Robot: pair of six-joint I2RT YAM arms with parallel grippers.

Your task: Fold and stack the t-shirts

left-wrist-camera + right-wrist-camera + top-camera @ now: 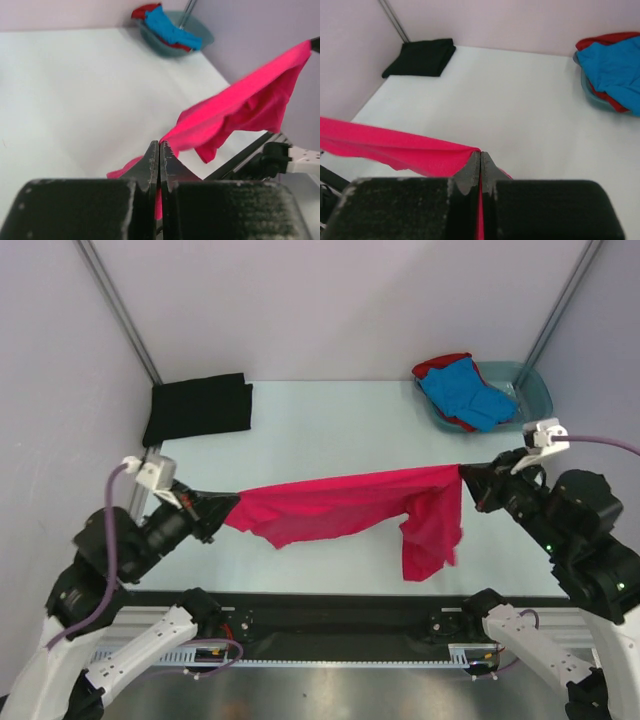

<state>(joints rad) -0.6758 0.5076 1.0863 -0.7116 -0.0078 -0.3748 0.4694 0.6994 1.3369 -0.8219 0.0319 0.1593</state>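
The pink t-shirt [340,505] hung stretched above the worktop [330,430]. The left gripper [226,510] and right gripper [466,478] each pinched one end. Its right side drooped, bunched, and laying it down that way risked trapping creases. Either thin pinch might slip.

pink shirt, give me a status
Left gripper and right gripper both shut on the pink shirt. Shirt stretched between them, right end drooping. Black shirt folded far left; nothing in the way.
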